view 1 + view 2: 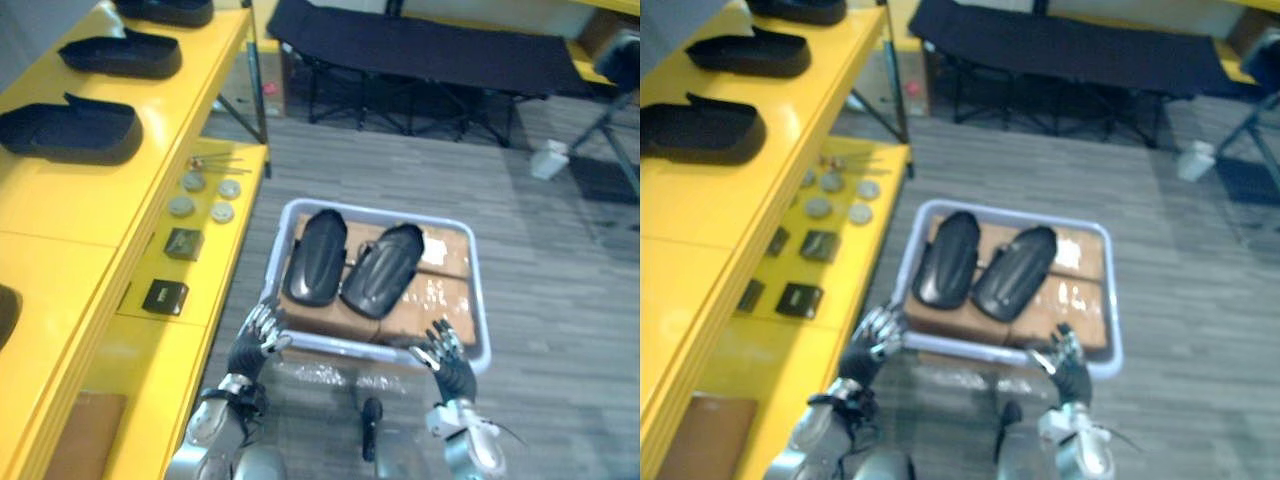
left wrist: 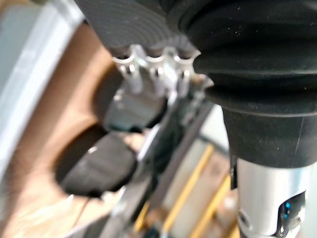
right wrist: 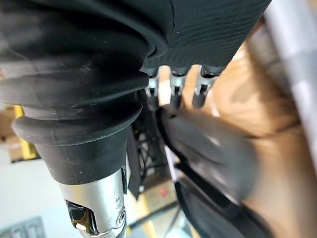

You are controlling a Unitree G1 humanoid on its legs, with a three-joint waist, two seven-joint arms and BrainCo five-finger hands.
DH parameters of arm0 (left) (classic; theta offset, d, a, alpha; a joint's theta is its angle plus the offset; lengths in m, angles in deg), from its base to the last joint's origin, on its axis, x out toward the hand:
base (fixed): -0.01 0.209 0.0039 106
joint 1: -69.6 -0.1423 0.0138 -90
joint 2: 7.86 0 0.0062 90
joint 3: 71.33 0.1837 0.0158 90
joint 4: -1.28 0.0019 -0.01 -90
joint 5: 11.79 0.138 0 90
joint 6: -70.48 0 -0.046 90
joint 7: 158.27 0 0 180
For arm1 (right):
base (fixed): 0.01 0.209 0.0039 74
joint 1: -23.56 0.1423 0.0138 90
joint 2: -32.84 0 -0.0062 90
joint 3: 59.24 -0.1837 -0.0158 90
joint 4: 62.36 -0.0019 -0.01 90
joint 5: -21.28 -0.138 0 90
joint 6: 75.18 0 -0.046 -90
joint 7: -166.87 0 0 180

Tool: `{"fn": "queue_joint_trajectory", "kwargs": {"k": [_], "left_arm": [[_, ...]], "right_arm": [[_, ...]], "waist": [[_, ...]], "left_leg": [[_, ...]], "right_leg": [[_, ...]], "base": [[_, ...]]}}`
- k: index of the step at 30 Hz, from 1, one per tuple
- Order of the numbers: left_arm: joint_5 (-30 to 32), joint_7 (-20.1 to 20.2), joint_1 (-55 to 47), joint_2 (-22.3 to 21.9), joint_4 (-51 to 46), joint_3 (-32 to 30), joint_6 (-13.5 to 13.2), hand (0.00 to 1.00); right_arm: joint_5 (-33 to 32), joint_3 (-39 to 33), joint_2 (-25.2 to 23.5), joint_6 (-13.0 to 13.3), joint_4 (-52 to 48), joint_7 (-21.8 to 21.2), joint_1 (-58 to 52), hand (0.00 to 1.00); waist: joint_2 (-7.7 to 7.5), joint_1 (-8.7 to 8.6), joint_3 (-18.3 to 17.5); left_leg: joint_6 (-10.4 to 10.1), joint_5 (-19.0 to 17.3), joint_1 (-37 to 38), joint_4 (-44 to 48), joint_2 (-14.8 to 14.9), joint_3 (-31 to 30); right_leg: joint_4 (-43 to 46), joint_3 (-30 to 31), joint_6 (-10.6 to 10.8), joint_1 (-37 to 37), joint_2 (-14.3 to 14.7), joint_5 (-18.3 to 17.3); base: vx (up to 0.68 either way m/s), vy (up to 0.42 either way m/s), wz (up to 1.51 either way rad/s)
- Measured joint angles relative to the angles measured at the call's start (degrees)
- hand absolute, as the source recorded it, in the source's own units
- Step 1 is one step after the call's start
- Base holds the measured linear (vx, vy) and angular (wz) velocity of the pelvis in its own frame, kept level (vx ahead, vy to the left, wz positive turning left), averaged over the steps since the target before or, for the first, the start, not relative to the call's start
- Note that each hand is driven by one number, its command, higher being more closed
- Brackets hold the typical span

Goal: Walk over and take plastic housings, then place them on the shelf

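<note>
Silver fingers of the left hand [image 1: 258, 338] hang loosely bent at the near left corner of the pale grey tray [image 1: 372, 209], gripping nothing. The right hand [image 1: 447, 358] is at the tray's near right corner, fingers fanned apart. Inside the tray, two black plastic housings [image 1: 316, 257] lie side by side on cardboard boxes [image 1: 445, 252]. Left of the tray, the yellow shelf [image 1: 90, 200] bears round discs [image 1: 205, 196], small dark boxes [image 1: 184, 243] and, higher up, other black housings [image 1: 70, 128]. Beyond the tray stands a black folding cot [image 1: 420, 45].
</note>
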Motion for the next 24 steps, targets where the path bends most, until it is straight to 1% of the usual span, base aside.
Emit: {"fn": "queue_joint_trajectory", "kwargs": {"k": [1,2,3,4,5,6,8,9,11,12,14,15,17,19,20,21,23,24], "left_arm": [[0.0,-0.14,-0.09,-0.46,-0.04,-0.02,0.0,0.0],[0.02,-0.2,0.05,-0.47,-0.08,0.06,0.0,0.0],[0.04,-0.23,0.37,-0.38,-0.26,0.15,-0.08,0.0],[0.04,-0.22,0.46,-0.37,-0.29,0.33,-0.3,0.0],[0.05,-0.22,0.48,-0.12,-0.11,0.29,-0.46,0.0],[0.07,-0.23,0.49,0.28,-0.12,0.55,-0.68,0.0],[0.15,-0.26,0.81,1.8,-0.14,1.37,-1.41,0.0],[0.15,-0.29,0.91,2.02,-0.13,1.54,-1.41,0.0],[0.14,-0.31,1.2,2.31,-0.17,2.5,-1.49,0.0],[0.13,-0.32,1.19,2.29,-0.17,2.88,-1.49,0.0],[0.03,-0.56,1.05,1.66,-0.17,3.81,-1.48,0.0],[0.01,-0.65,1.04,1.57,-0.17,3.91,-1.48,0.0],[0.01,-0.77,1.3,1.7,-0.17,4.98,-1.46,0.0],[-0.03,-0.98,2.41,1.69,-0.16,6.15,-1.46,0.0],[-0.1,-1.0,2.84,1.7,-0.16,6.65,-1.46,0.0],[-0.42,-1.03,4.29,1.71,-0.16,7.28,-1.46,0.0],[-0.48,-1.04,5.31,1.71,-0.15,7.58,-1.46,0.0],[-0.5,-1.12,6.39,1.69,-0.02,7.77,-1.46,0.0]], "right_arm": [[0.5,-0.43,0.01,0.19,0.02,1.79,0.91,0.0],[1.26,-0.99,-0.01,0.36,0.05,3.22,1.5,0.0],[2.22,-2.57,-0.16,0.97,0.09,6.89,2.79,0.0],[2.5,-4.56,-0.13,1.36,0.42,10.29,4.3,0.0],[2.49,-5.35,-0.28,1.41,1.13,11.64,5.39,0.0],[2.53,-6.14,-1.05,1.49,0.7,13.88,6.25,0.0],[3.71,-7.89,-2.07,1.96,0.31,17.91,6.44,0.0],[3.65,-8.36,-2.34,1.96,0.32,18.96,6.42,0.0],[3.63,-10.09,-3.23,1.96,0.75,23.42,6.35,0.0],[3.77,-10.44,-3.43,1.97,0.92,24.74,6.37,0.0],[5.11,-11.63,-4.26,2.18,1.8,30.42,6.57,0.0],[5.57,-11.78,-4.4,2.31,2.14,31.37,6.62,0.0],[8.07,-14.36,-5.52,2.57,5.69,37.78,8.32,0.0],[8.1,-17.65,-5.46,2.91,9.38,40.9,10.58,0.0],[8.06,-18.78,-5.41,2.91,10.67,41.8,11.72,0.0],[8.0,-21.74,-4.9,2.91,14.14,43.86,14.99,0.0],[7.59,-22.8,-4.03,2.89,16.27,43.82,17.11,0.0],[6.49,-22.8,-2.3,2.89,19.34,43.69,19.96,0.0]], "waist": [[-0.05,0.35,0.06],[-0.18,0.53,0.14],[-0.44,0.63,0.29],[-0.35,0.78,0.29],[-0.82,1.34,0.56],[-1.82,1.35,1.09],[-3.66,1.06,2.78],[-3.68,0.88,2.98],[-3.22,0.33,3.76],[-3.01,0.26,3.88],[-1.76,-0.5,4.61],[-1.66,-0.66,4.69],[-1.28,-0.98,4.99],[-1.23,-0.85,5.62],[-1.15,-0.84,6.06],[-0.75,-0.79,7.46],[-0.46,-0.77,8.67],[-0.16,-0.66,9.79]], "left_leg": [[-0.51,0.14,-0.35,0.47,-0.07,0.05],[-0.16,-0.48,-0.53,0.04,-0.01,0.08],[0.01,-0.39,-1.52,-3.07,-0.35,0.27],[0.1,2.53,-1.98,-8.83,-0.45,0.72],[-0.42,3.57,-1.21,-9.17,-0.86,1.33],[-0.36,4.37,-0.97,-9.82,-1.66,1.67],[-0.29,4.45,-1.68,-9.76,-3.3,1.74],[-0.29,4.45,-2.21,-9.6,-3.58,1.69],[-0.29,4.45,-2.94,-9.64,-4.27,1.95],[-0.28,4.44,-2.93,-9.66,-4.38,2.22],[-0.27,4.42,-2.47,-9.69,-4.29,3.33],[-0.27,4.42,-2.33,-9.73,-4.32,3.41],[-0.24,4.4,-1.92,-9.76,-4.49,4.62],[-0.24,4.4,-2.19,-9.73,-5.01,4.81],[-0.24,4.4,-2.29,-9.71,-5.12,4.84],[-0.23,4.4,-3.47,-9.25,-5.37,4.84],[-0.02,4.53,-4.43,-8.69,-5.6,4.82],[0.31,4.73,-5.86,-8.5,-5.96,4.71]], "right_leg": [[-1.17,0.01,-0.04,1.19,-0.24,-0.02],[-2.0,-0.01,-0.04,1.98,-0.43,-0.02],[-2.88,-0.62,-0.04,2.98,-0.79,-0.02],[-3.03,-1.38,-0.01,3.0,-0.78,-0.03],[-3.13,-1.15,0.04,2.99,-1.14,-0.04],[-3.78,-1.21,0.51,3.09,-1.78,0.35],[-6.49,-1.46,1.83,3.88,-3.05,1.18],[-6.96,-1.49,2.05,3.82,-3.29,1.46],[-8.91,-2.25,2.43,3.91,-3.94,2.86],[-9.23,-2.25,2.47,4.01,-4.01,3.01],[-10.1,-2.34,2.06,4.72,-4.26,4.03],[-10.19,-2.34,2.1,4.86,-4.3,4.07],[-10.21,-2.17,2.29,4.85,-4.61,4.19],[-10.68,-1.9,2.56,4.65,-5.03,4.37],[-10.92,-1.81,2.52,4.65,-5.1,4.59],[-11.3,-1.59,2.46,3.83,-5.15,5.41],[-11.53,-1.6,2.64,3.41,-5.27,5.76],[-12.1,-1.75,2.86,2.59,-5.6,6.17]], "base": [[0.28,-0.166,0.18],[0.17,-0.051,0.31],[0.11,0.023,0.35],[0.09,0.052,0.2],[0.06,0.051,-0.02],[0.03,0.06,-0.01],[0.01,0.084,0.09],[0.01,0.094,0.03],[0.02,0.077,0.02],[0.02,0.047,-0.07],[0.03,0.045,-0.07],[0.02,0.032,-0.1],[0.0,0.013,-0.13],[-0.03,0.019,-0.05],[-0.07,0.027,-0.01],[-0.1,0.019,0.01],[-0.11,0.008,0.06],[-0.09,0.004,0.09]]}}
